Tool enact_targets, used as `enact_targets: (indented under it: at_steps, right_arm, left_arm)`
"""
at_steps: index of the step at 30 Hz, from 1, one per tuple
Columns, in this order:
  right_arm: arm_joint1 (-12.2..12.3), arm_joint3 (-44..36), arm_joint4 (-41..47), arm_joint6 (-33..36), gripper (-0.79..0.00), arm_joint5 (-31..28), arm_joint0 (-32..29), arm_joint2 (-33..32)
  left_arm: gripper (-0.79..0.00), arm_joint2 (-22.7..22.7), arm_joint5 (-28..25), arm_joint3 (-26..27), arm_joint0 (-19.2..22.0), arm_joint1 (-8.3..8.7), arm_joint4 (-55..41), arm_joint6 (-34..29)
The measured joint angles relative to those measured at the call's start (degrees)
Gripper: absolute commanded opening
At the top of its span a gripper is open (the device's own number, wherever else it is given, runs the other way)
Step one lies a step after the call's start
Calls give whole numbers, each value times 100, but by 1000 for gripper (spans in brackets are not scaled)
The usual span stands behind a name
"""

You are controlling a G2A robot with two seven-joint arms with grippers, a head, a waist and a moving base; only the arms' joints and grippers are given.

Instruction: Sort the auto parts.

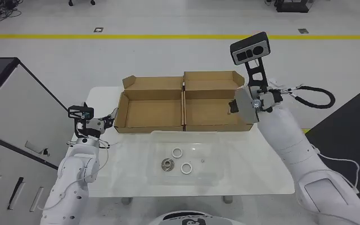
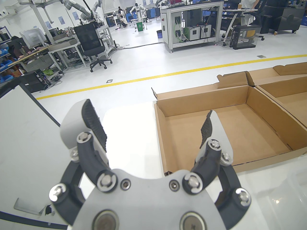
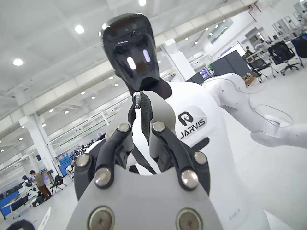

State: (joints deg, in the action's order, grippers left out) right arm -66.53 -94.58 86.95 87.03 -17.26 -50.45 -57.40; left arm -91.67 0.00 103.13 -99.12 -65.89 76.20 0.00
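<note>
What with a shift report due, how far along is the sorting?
Done: nothing visibly; the left box and right box show no parts. In hand: the right claw is shut on a small screw; the left claw is open. Left: two white rings and a metal hub lie unsorted on the table.

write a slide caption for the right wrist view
Right pincer pinching a small threaded metal part at its tips.

Left box (image 1: 151, 113) beside right box (image 1: 215, 112), parts (image 1: 167, 164) before them.
</note>
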Motion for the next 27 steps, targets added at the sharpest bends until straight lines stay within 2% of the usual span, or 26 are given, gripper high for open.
enact_targets:
  at_steps: [8, 13, 17, 27]
  right_arm:
    - [-248, 7, 523, 21, -785, 21, -145, -85]
    - [-333, 107, 501, -66, -785, -42, -178, -151]
    - [-368, 215, 231, -307, -785, -27, -192, -236]
    - [-317, 355, -1318, -851, -785, 257, -262, -558]
  left_arm:
    - [0, 0, 0, 0, 0, 0, 0, 0]
    - [0, 0, 0, 0, 0, 0, 0, 0]
    - [0, 0, 0, 0, 0, 0, 0, 0]
    - [0, 0, 0, 0, 0, 0, 0, 0]
